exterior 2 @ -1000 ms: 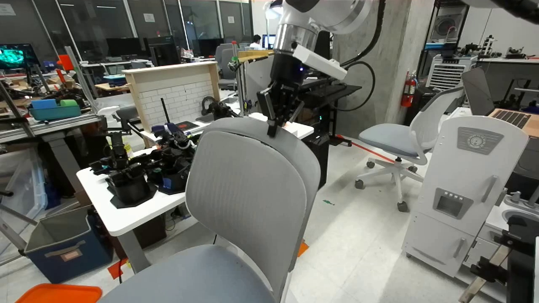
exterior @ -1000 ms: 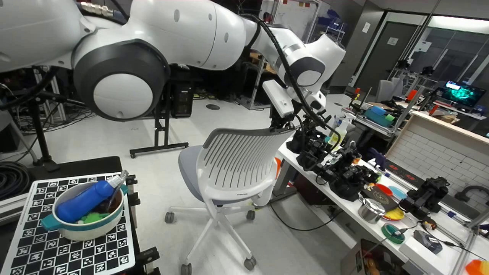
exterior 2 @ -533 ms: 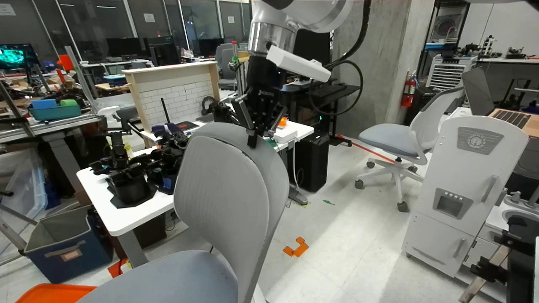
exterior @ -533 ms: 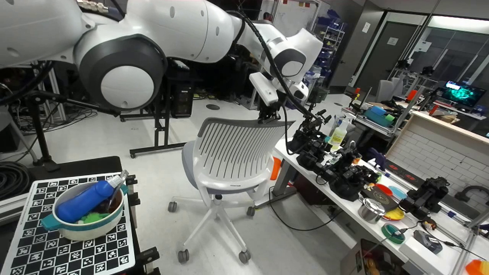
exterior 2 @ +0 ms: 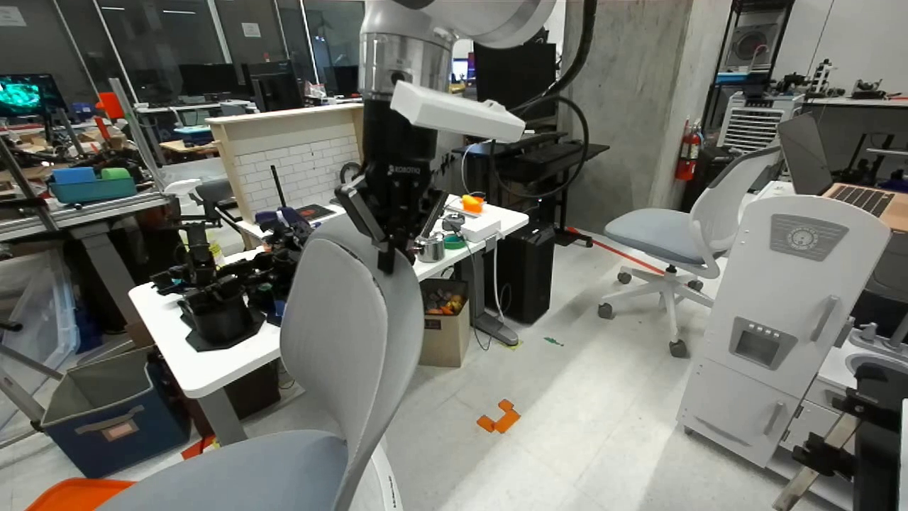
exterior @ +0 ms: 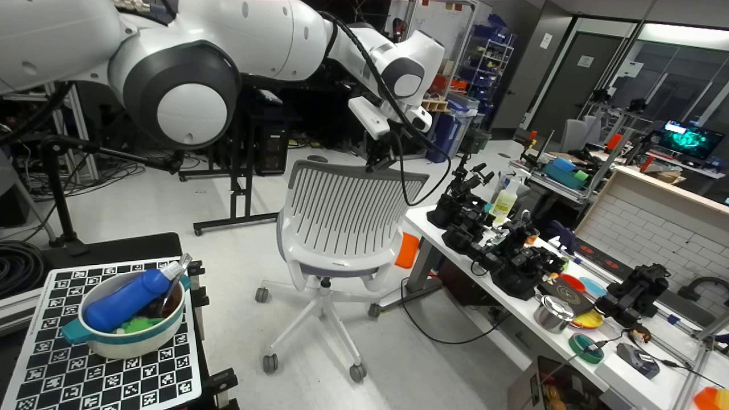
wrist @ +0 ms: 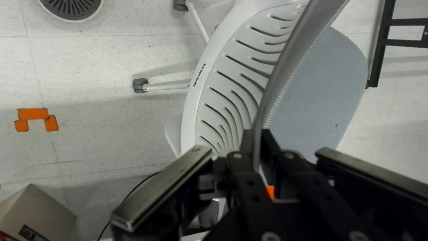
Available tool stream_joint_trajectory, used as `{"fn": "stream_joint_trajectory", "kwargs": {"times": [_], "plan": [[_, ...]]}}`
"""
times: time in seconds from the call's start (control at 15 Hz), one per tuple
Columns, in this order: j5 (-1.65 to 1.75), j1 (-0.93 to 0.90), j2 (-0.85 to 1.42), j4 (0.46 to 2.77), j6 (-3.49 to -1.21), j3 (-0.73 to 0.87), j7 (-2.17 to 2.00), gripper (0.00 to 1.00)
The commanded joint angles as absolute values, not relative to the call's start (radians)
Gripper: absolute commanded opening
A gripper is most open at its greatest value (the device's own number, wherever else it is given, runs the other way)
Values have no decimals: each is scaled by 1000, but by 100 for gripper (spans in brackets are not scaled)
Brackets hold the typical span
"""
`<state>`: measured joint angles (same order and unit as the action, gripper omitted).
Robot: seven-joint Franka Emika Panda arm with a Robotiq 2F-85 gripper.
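Observation:
My gripper is shut on the upper rim of a grey office chair. Between the two black fingers in the wrist view runs the thin grey rim, with the slotted white back shell on its left side and the blue-grey seat on its right. In an exterior view the dark fingertips straddle the top of the backrest, one finger in front; the far finger is hidden behind it. The chair stands upright on its castors.
A white table with several black devices stands close by the chair. Beneath its far end sits a beige box. A black stand, a second chair and a white toy fridge stand around. A pot holds a blue bottle.
Gripper and chair have moved together, leftward in both exterior views, and the chair has turned somewhat. The grip on the rim has stayed. The beige box has come into sight behind the chair.

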<state>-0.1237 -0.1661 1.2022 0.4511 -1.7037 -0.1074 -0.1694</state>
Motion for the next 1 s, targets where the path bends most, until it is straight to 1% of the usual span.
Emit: {"fn": "stream_joint_trajectory", "kwargs": {"times": [0.0,0.93], "plan": [[-89,-217,1183,483,-1676,-86,-189,2],[-78,-280,1184,481,-1665,-86,-301,2]]}}
